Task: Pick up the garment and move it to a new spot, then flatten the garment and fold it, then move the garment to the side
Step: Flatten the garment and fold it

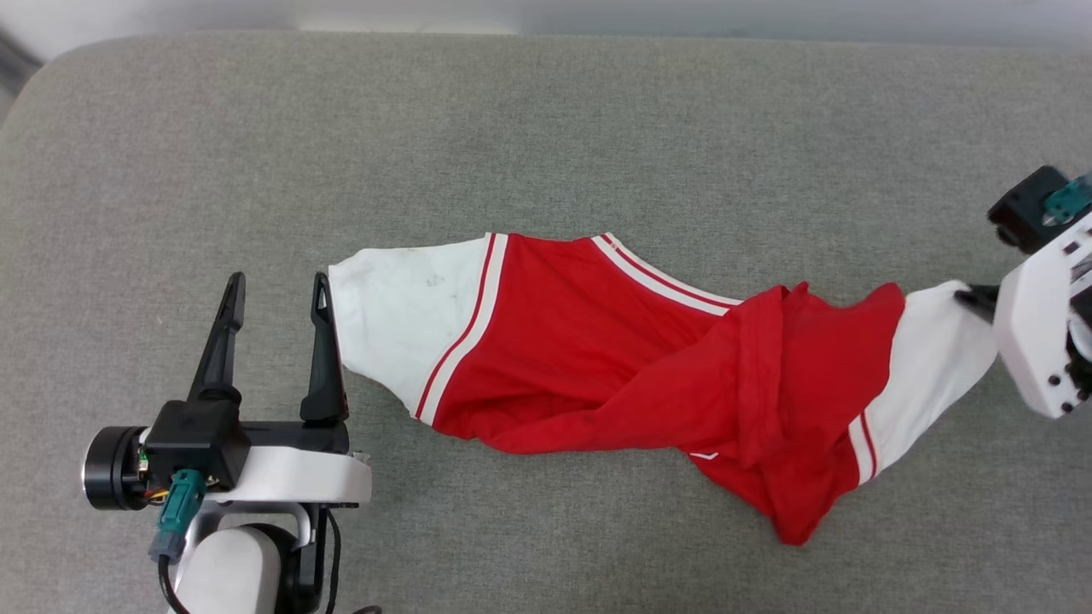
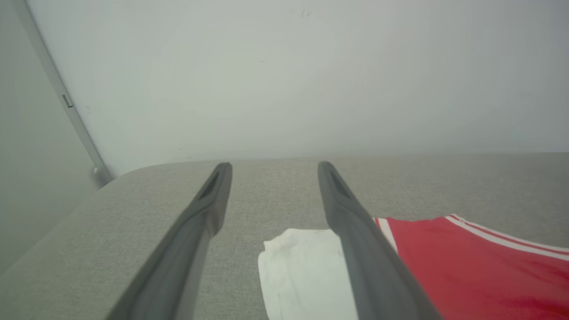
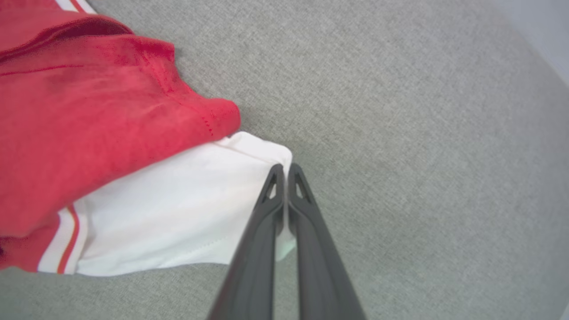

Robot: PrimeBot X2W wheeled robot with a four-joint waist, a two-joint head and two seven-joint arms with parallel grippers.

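- The grey fabric-covered counter (image 1: 546,128) gives you bare room on every side of the cloth, so there is space to spread it.
- The garment (image 1: 580,341) lies across the middle of the head view, running from 9 o'clock to 3 o'clock. Its left half is fairly flat, while the red body is twisted and bunched toward 4 o'clock. You are still at the flattening stage, I judge.
- Your left claw (image 1: 278,281) sits at 8 o'clock, released, with its fingers spread wide. One finger stands right at the edge of the left white sleeve (image 1: 401,307), and nothing is gripped. It looks placed to take that sleeve, so both ends can be pulled apart.
- Your right claw (image 3: 283,171), at 3 o'clock, is clenched on the hem of the right white sleeve (image 1: 930,358), pinching the cloth at its outer corner.
- Gripping at that corner lets an outward pull draw the twist out of the red body.
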